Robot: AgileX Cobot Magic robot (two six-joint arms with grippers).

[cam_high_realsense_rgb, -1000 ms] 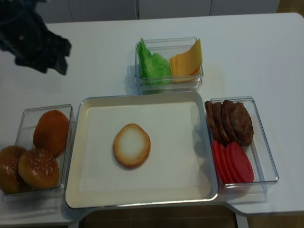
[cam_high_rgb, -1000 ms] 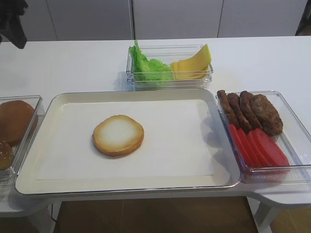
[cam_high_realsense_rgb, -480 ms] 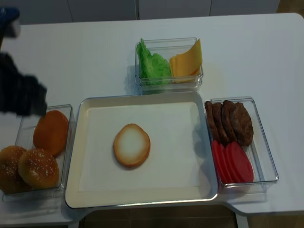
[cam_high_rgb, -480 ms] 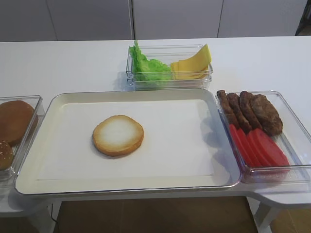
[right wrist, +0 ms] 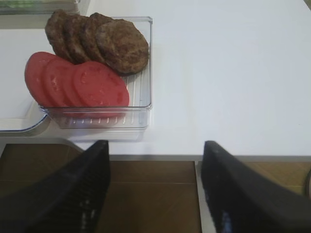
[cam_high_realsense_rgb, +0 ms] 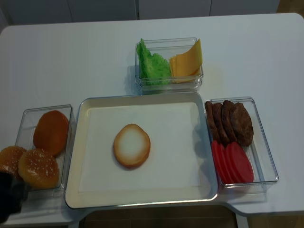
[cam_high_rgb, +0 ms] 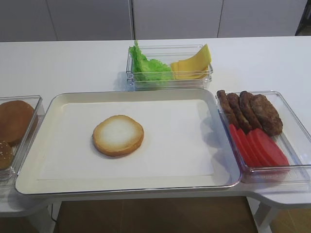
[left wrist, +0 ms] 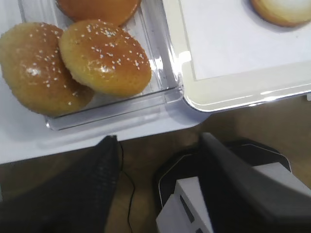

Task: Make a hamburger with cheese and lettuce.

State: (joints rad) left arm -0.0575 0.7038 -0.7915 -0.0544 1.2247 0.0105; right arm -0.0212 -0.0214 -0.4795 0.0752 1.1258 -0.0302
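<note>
Bun half (cam_high_rgb: 118, 135) lying cut face up on the paper-lined white tray (cam_high_rgb: 34, 160), a little toward 9 o'clock of the tray's middle, nothing stacked on it. Lettuce (cam_high_rgb: 148, 66) and cheese slices (cam_high_rgb: 192, 64) sharing one clear box (cam_high_rgb: 170, 80) on the white tabletop (cam_high_rgb: 68, 63) at 12 o'clock of the tray, just beyond its far rim: lettuce in the 9 o'clock half, cheese leaning in the 3 o'clock half. At 3 o'clock of the tray, touching its rim, a second clear box (cam_high_rgb: 299, 145) with dark meat patties (cam_high_rgb: 250, 112) at the far end and overlapping tomato slices (cam_high_rgb: 257, 147) at the near end. At 9 o'clock, a third clear box (cam_high_realsense_rgb: 23, 118) with one smooth bun top (cam_high_realsense_rgb: 51, 132) and two sesame bun tops (cam_high_realsense_rgb: 38, 167).

Left pincer (left wrist: 155, 194) hanging off the near tabletop edge, below the sesame buns, fingers spread wide, nothing between them. Right pincer (right wrist: 154, 194) likewise off the near edge at 6 o'clock of the tomato box, fingers wide apart and holding nothing.
</note>
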